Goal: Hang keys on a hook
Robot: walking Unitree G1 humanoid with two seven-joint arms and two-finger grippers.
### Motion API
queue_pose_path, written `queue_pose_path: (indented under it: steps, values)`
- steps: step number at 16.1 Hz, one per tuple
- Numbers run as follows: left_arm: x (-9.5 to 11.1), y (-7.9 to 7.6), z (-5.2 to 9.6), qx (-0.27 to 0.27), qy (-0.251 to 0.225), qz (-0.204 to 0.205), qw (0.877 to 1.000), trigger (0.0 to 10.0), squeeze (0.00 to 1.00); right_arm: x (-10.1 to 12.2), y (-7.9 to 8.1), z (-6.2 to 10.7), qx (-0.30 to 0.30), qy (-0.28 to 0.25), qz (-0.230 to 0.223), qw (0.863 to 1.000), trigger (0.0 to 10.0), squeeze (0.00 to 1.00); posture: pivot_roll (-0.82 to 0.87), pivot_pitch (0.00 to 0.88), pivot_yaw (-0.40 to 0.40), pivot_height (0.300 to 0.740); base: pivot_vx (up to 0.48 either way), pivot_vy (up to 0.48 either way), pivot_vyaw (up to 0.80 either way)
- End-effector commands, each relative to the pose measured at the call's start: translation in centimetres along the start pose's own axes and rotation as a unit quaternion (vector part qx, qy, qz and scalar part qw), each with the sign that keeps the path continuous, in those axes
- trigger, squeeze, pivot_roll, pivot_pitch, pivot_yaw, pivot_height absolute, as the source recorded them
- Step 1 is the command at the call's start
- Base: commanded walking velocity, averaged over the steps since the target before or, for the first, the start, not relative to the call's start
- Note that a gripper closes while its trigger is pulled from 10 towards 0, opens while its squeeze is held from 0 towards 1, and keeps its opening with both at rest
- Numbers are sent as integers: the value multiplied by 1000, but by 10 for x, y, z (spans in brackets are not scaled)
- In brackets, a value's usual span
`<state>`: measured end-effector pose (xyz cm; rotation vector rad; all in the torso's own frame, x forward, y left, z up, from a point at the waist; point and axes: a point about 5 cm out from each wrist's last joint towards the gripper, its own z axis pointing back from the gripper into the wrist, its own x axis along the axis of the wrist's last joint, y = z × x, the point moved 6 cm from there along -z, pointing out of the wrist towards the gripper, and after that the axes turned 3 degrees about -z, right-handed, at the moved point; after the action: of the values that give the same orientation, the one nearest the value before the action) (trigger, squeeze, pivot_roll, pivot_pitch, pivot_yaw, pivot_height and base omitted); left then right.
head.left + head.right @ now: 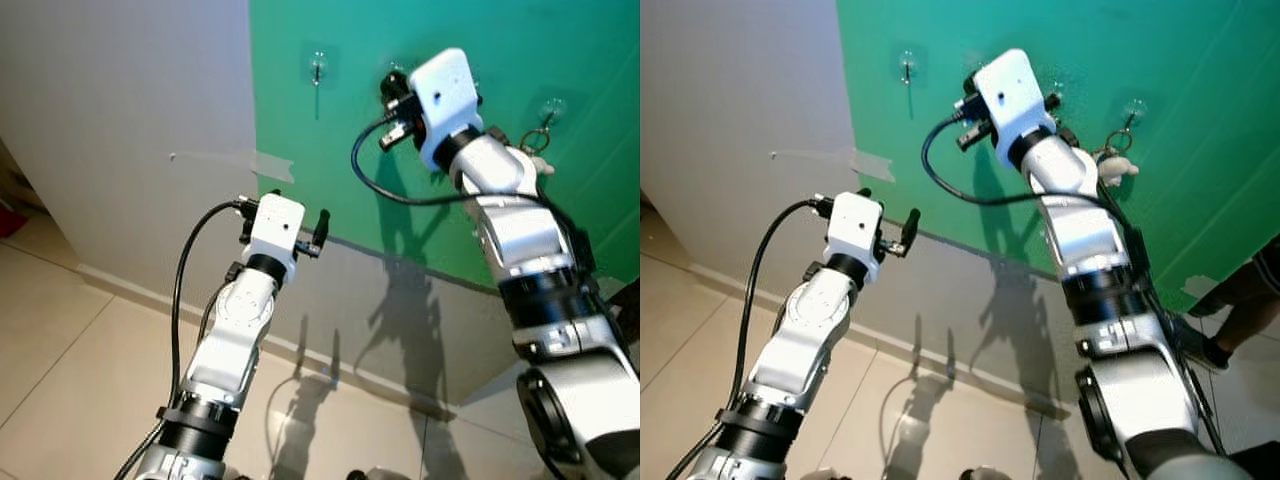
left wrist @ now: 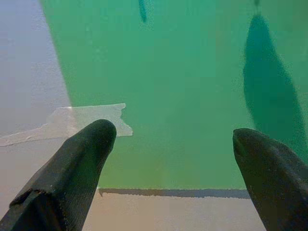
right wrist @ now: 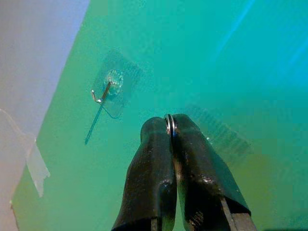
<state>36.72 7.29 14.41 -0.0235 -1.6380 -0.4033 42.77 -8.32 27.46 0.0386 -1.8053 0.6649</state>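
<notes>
A thin metal key ring (image 3: 169, 124) is pinched edge-on between the tips of the right gripper (image 3: 169, 126), whose two black fingers are pressed together on it; the keys themselves cannot be made out. The ring is held close to the green wall panel (image 1: 420, 200), apparently so that its open loop can be slipped over a hook. In the right wrist view a clear adhesive hook (image 3: 103, 91) with a small metal prong is stuck to the panel near the gripper tips, not yet touched, and a second clear adhesive pad (image 3: 219, 132) lies just behind the fingers. In the head views the right arm is raised high to the row of hooks, and on a further hook (image 1: 1130, 118) another set of keys (image 1: 1116, 160) already hangs. The left gripper (image 2: 173, 139) is held lower, fingers spread wide on nothing, pointed at the panel's lower edge beside a strip of tape (image 2: 77, 120), seemingly kept clear of the work.
</notes>
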Motion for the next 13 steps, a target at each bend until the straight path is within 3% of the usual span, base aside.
queue_pose_path:
  steps: [1,5,11,13]
  values:
    - [1,0,1,5,1,3,1000,10000,0,0,-2,-4,-1,2,15,1000,10000,0,36,0,-103,740,0,0,0]
    - [-3,5,4,16,8,7,1000,10000,0,-6,-3,-10,-7,12,16,1000,10000,0,48,0,-107,740,0,0,0]
    - [-4,5,3,14,12,8,1000,10000,0,-31,-41,-13,-84,75,28,993,10000,0,42,0,-96,740,0,0,0]
    - [-3,4,3,12,11,8,1000,10000,0,-34,-46,-12,-97,82,31,991,10000,0,39,0,-92,740,0,0,0]
